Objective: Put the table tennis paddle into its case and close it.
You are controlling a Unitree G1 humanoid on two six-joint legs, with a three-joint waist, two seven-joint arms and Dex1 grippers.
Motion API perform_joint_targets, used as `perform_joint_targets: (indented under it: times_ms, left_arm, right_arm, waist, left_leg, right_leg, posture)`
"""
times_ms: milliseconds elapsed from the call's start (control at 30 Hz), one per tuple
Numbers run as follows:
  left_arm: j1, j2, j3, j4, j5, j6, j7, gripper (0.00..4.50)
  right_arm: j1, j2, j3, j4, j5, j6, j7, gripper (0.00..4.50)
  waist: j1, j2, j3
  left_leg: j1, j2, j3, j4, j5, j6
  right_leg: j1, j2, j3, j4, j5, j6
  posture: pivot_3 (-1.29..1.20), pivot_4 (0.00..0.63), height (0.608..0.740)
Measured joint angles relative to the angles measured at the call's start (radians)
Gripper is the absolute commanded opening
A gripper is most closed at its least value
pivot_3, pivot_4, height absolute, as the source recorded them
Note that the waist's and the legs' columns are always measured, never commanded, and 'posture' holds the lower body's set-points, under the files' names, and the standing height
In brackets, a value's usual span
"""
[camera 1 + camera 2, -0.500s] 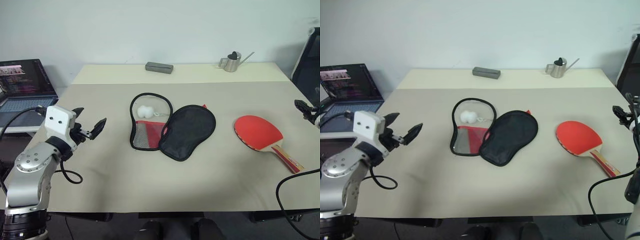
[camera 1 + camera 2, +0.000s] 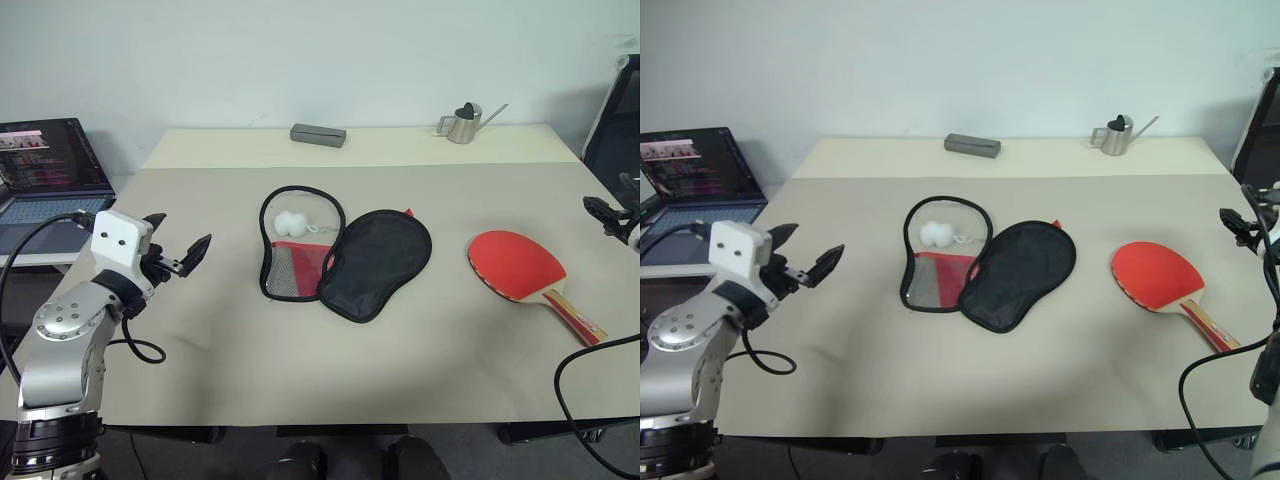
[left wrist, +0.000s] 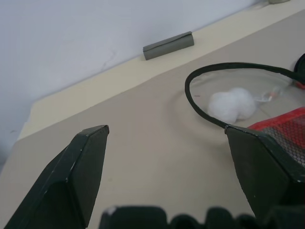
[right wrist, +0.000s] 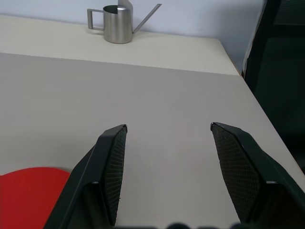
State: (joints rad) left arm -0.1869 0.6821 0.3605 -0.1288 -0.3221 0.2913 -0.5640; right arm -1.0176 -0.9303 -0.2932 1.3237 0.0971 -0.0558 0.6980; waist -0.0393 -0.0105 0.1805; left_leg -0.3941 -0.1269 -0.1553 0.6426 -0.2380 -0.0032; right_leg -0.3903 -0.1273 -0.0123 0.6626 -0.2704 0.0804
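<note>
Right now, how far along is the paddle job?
Done: the case lies unzipped and open on the table. In hand: nothing; left gripper and right gripper are open and empty. Left: pick up the paddle, insert it, zip closed.

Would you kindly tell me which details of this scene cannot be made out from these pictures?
- Case: its black flap lies flat, hiding its underside, in both eye views.
- Right gripper: cut off by the picture's edge in the eye views.
- Paddle: the right wrist view's edge cuts off its handle.
- Laptop screen: text too small.
</note>
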Motion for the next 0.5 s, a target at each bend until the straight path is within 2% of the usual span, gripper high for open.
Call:
perform_joint_targets:
  times_ms: [333, 500]
  left_arm:
    - [0.072, 0.025, 0.121, -0.002, -0.073, 0.004, -0.057, 4.27]
    - [0.076, 0.026, 0.129, -0.003, -0.085, 0.007, -0.058, 4.27]
  right_arm:
    - [0.012, 0.046, 0.001, -0.021, 0.006, 0.008, 0.136, 3.04]
    - [0.02, 0.067, 0.001, -0.069, 0.027, 0.034, 0.219, 3.04]
  waist:
    - [-0.001, 0.0, 0.0]
    - [0.004, 0.0, 0.0]
  left_leg:
    - [0.001, 0.002, 0.001, 0.0, -0.001, -0.001]
    - [0.001, 0.002, 0.001, 0.0, -0.001, -0.001]
  right_leg:
    - [-0.001, 0.002, 0.001, 0.0, 0.0, 0.0]
    - [0.0, 0.002, 0.001, 0.0, 0.0, -0.001]
  posture:
    - [0.0, 0.15, 0.74]
    - [0.0, 0.15, 0.74]
